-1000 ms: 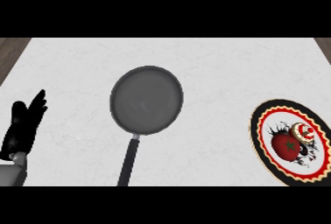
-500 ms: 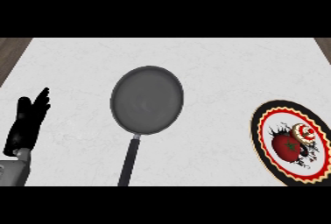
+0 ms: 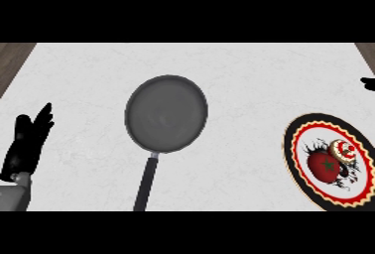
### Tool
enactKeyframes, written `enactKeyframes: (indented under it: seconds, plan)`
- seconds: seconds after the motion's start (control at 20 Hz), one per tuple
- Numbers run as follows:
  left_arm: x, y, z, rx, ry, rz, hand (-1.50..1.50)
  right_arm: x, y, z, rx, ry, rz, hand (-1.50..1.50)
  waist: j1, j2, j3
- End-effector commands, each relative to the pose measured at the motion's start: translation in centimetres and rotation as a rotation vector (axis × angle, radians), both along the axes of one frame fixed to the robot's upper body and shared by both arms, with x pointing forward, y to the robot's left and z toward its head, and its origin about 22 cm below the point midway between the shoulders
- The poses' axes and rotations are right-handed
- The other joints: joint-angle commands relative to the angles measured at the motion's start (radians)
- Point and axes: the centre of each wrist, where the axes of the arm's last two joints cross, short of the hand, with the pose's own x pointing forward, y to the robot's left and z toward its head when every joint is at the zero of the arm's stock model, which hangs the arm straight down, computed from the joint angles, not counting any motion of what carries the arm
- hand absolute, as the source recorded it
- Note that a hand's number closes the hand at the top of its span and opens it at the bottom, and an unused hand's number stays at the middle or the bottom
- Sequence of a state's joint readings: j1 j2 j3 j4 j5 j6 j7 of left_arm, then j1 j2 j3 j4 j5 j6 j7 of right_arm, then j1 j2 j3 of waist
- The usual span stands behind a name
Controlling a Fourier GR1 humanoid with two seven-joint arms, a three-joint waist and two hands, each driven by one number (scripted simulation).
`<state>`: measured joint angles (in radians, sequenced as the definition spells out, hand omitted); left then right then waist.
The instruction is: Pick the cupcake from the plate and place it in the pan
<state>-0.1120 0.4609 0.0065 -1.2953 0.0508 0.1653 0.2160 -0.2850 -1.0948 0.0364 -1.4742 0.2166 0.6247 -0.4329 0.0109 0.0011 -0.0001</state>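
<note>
Left hand (image 3: 28, 144): rests open at the view's left edge, fingers straight and pointing up, holding nothing.
Right hand (image 3: 368, 83): only a dark tip shows at the right edge; whether it is wide or closed cannot be told.
Cupcake (image 3: 342, 150): on the plate (image 3: 300, 163), below the right hand, far right of the left hand.
Pan (image 3: 166, 114): between the hands, nearer the left one, handle toward the lower edge.
</note>
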Motion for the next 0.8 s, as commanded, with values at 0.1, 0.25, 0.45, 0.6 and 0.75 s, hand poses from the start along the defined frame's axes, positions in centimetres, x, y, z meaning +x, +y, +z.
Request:
enactKeyframes:
  seconds: [0.1, 0.25, 0.45, 0.6, 0.75]
  plan:
    - [1.0, -0.1, -0.2, 0.000, 0.007, 0.014, 0.00, -0.5, 1.6, -4.9, -0.179, 0.071, 0.059, -1.50, -0.008, 0.002, 0.000]
    - [1.1, 0.3, -0.5, 0.005, 0.003, 0.010, 0.00, -0.6, 0.8, -4.6, -0.200, 0.072, 0.049, -1.50, -0.013, 0.000, 0.000]
    - [-0.1, -0.3, -0.7, 0.015, 0.002, 0.022, 0.00, -0.2, 0.5, -7.0, -0.189, 0.062, 0.028, -1.50, -0.008, -0.001, 0.000]
    - [1.3, 1.1, 0.5, -0.010, 0.006, 0.031, 0.00, -0.5, 1.3, -6.9, -0.245, 0.033, 0.005, -1.50, -0.013, -0.001, 0.000]
    - [-0.3, 0.1, 1.2, -0.012, -0.004, -0.005, 0.00, -0.1, -0.1, -8.7, -0.286, 0.028, 0.000, -1.50, -0.005, -0.001, 0.001]
